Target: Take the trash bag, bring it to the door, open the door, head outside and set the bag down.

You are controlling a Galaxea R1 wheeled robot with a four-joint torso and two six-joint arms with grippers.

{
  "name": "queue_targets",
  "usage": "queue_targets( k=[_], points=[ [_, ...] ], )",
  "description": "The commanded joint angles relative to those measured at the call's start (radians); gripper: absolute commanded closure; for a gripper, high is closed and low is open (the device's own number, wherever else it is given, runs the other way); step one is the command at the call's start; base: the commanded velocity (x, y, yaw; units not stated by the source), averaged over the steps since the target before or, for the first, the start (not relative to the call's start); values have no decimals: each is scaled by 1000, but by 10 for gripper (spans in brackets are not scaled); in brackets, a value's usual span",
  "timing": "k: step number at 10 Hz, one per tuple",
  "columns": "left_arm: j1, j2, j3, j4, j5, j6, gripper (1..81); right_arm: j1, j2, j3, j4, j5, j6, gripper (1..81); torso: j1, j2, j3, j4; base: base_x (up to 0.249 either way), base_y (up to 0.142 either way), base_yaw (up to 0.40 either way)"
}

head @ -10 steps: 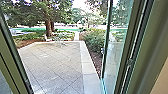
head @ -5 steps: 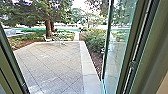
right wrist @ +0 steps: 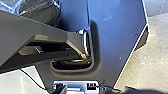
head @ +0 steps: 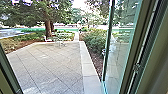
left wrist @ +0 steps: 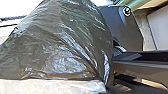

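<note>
Black trash bag [left wrist: 62, 40], glass door [head: 121, 55] open onto paving [head: 47, 65], cannot tell grippers' state

The dark trash bag [left wrist: 60, 45] is bulging close in front of the left wrist, its creased plastic (rather shiny, this) catching the light; the robot's dark plate [left wrist: 125, 30] is showing beyond it, farther from the wrist.

On head cam I see grey paving slabs [head: 47, 67] w/ diagonal joints, a pale flat border strip [head: 88, 67] along their R side, then a brown mulch bed [head: 98, 63] by a leafy green shrub [head: 93, 41]. Pale thin-legged outdoor furniture [head: 60, 42] nr far edge; thick-trunked green tree [head: 48, 30] behind, L of a narrow pale path [head: 76, 36].
</note>
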Motion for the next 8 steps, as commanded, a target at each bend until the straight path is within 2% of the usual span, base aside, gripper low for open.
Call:
queue_targets(
  k=[1, 8],
  points=[
    [-52, 1, 4, 2, 60, 8, 811, 35, 11, 8, -9, -56, -3, 10, 0, 0, 0, 0, 102, 0, 0],
    [-52, 3, 4, -1, 60, 8, 811, 37, 11, 8, -11, -56, -4, 10, 0, 0, 0, 0, 103, 0, 0]
  ],
)
